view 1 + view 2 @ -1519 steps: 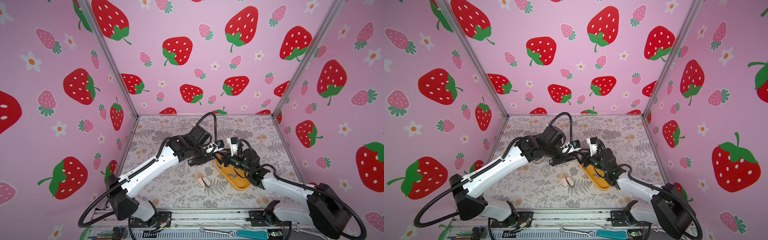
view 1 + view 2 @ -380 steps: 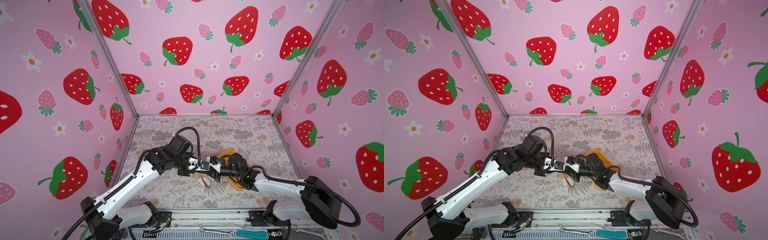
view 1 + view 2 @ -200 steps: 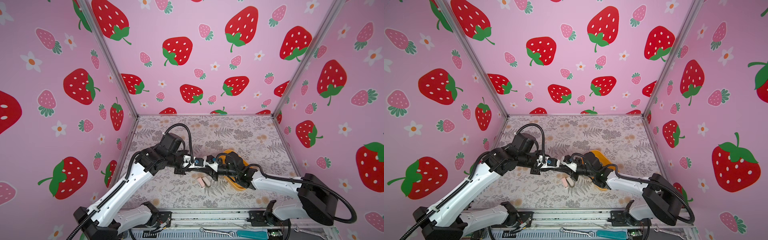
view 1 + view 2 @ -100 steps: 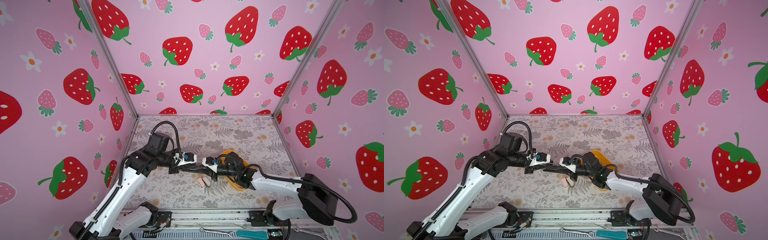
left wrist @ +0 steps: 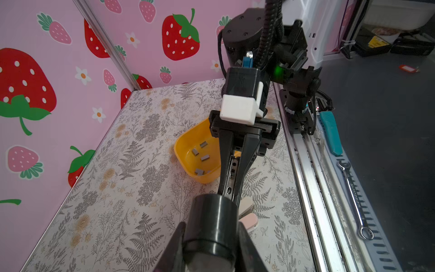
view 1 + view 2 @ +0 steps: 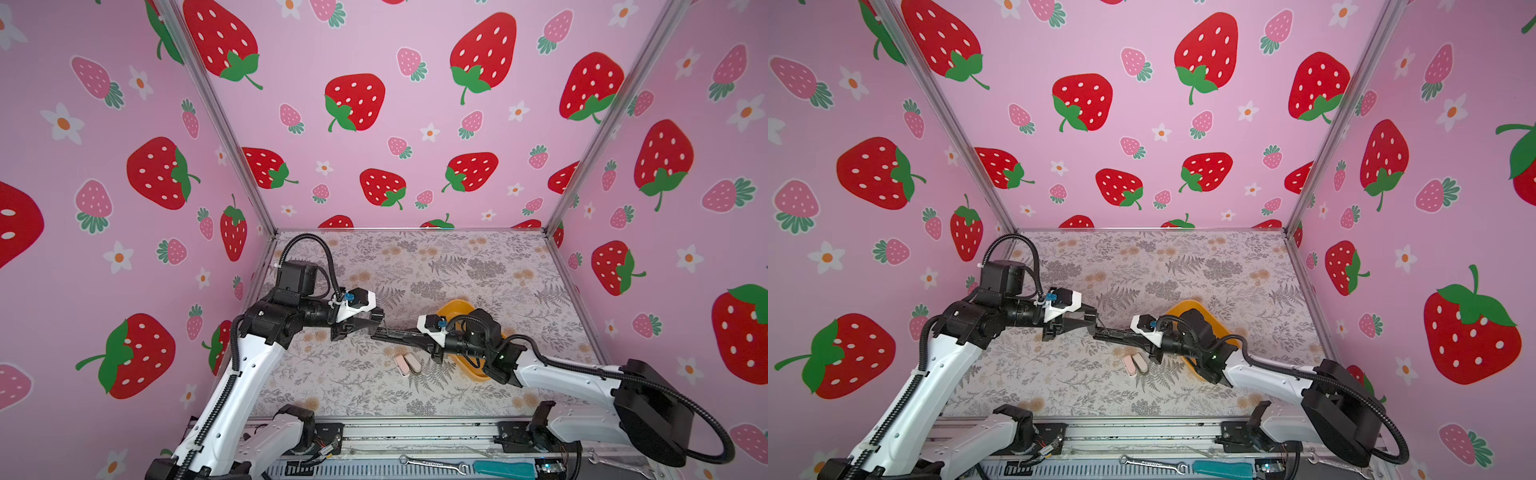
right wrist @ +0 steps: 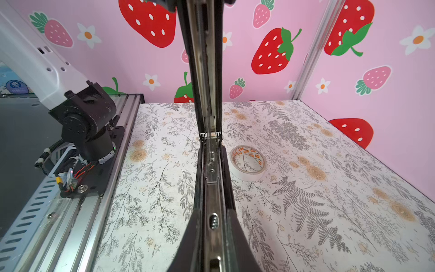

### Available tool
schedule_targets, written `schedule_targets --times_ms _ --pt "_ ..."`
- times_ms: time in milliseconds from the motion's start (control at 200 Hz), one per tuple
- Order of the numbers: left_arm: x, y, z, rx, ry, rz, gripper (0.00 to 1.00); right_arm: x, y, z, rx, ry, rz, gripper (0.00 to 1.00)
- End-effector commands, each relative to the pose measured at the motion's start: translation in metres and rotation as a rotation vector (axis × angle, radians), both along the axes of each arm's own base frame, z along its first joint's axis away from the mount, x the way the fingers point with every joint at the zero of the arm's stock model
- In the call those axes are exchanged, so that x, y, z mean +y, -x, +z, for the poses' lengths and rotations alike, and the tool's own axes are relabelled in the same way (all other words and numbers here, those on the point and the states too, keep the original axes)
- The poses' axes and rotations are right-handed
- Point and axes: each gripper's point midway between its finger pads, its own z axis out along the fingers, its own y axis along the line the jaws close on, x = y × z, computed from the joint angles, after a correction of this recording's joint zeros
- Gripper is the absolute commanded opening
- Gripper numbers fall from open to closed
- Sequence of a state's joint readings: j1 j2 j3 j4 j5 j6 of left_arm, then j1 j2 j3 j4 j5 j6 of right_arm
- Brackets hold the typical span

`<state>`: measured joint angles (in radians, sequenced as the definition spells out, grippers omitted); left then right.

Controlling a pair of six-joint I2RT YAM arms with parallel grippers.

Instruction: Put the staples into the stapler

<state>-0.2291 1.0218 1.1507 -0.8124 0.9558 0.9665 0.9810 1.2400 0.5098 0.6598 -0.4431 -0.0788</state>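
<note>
- Right hand [image 7: 210, 153]: fingers together, clamped on the metal rail of the stapler [image 7: 204, 70], which is held clear of the desk [image 6: 457, 257].
- Left hand [image 6: 376, 319]: closed on the stapler's opposite end. It faces the right hand, with the stapler stretched between them.
- The staples [image 5: 204, 158]: several small grey strips lie loose in the yellow tray [image 5: 182, 150] on the desk. They are below and just beside the right hand, near its wrist, and well apart from the left hand. Neither hand touches them.
- Whether any strip sits in the rail cannot be told.
- Pink oblong item [image 6: 405, 365]: lies on the desk just beneath the right hand.
</note>
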Motion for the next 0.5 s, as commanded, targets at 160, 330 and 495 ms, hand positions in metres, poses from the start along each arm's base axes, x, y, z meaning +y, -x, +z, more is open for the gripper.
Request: schedule_targets --times_ms 160,330,495 --pt "0.025 -0.037 0.067 -0.252 0.158 0.148 0.0 -0.017 -0.003 0.022 -0.039 -0.104 -0.071 0.0" --pt "0.027 -0.038 0.067 -0.241 0.179 0.147 0.0 -0.027 -0.002 0.039 -0.033 -0.187 -0.101 0.0" --pt "0.036 -0.048 0.069 -0.245 0.199 0.207 0.0 -0.041 0.001 0.06 -0.008 -0.295 -0.13 0.0"
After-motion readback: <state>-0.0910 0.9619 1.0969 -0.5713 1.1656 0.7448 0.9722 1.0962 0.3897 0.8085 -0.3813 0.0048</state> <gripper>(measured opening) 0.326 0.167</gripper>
